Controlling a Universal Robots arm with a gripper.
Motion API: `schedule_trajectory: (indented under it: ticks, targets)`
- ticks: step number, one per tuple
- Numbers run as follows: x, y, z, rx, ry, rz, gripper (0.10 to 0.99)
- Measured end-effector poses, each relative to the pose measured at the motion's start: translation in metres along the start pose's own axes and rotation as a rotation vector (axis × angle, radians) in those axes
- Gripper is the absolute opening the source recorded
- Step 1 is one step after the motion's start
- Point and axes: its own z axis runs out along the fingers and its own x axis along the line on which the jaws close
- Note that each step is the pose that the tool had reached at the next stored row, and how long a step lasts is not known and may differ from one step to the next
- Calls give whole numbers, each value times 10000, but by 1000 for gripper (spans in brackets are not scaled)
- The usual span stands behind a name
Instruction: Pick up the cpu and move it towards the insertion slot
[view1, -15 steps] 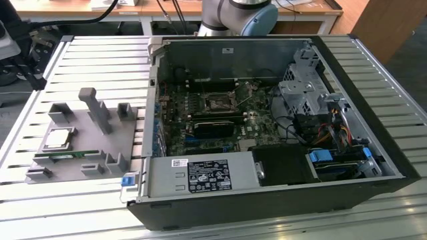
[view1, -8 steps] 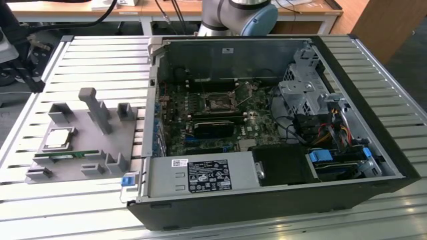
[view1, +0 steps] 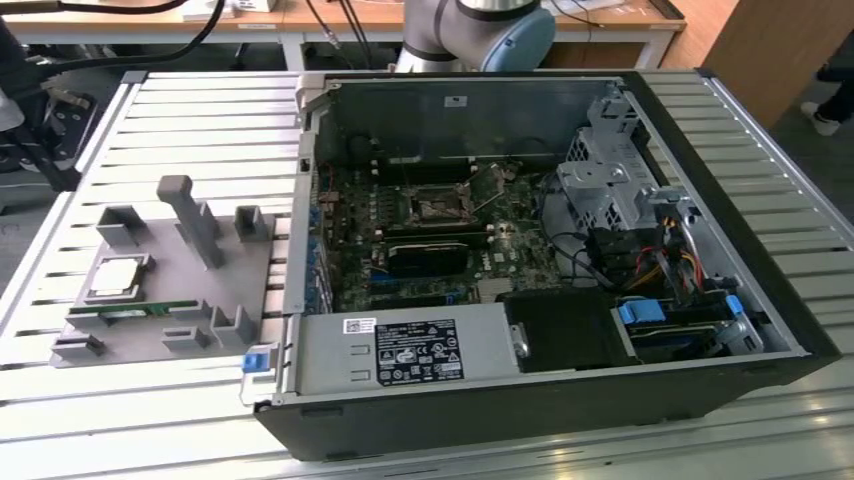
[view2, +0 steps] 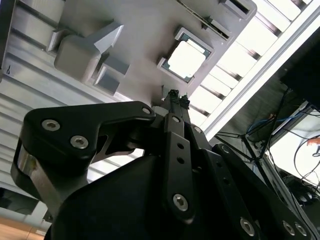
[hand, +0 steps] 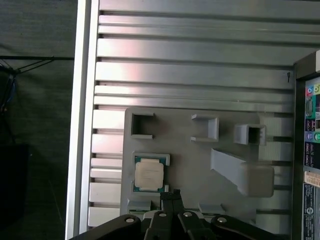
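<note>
Hovering over the grey fixture (hand: 180, 145), my gripper (hand: 171, 195) has its fingertips pressed together on nothing. The cpu (hand: 149, 175) lies flat in a fixture recess near the tips. In the exterior view, the insertion slot (view1: 437, 207) sits inside the open computer case (view1: 534, 420), well apart from the cpu.

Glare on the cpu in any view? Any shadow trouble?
Second wrist view: cpu lid blown out white. First wrist view: cpu bright but its surface is readable; table slats carry a sheen. Exterior view: cpu evenly lit, slot dim inside the shaded case.
</note>
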Motion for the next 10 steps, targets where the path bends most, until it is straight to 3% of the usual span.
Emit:
schedule_trajectory:
  ticks: [10]
  targets:
    - [139, -20, 88, -2, -3, -3, 106]
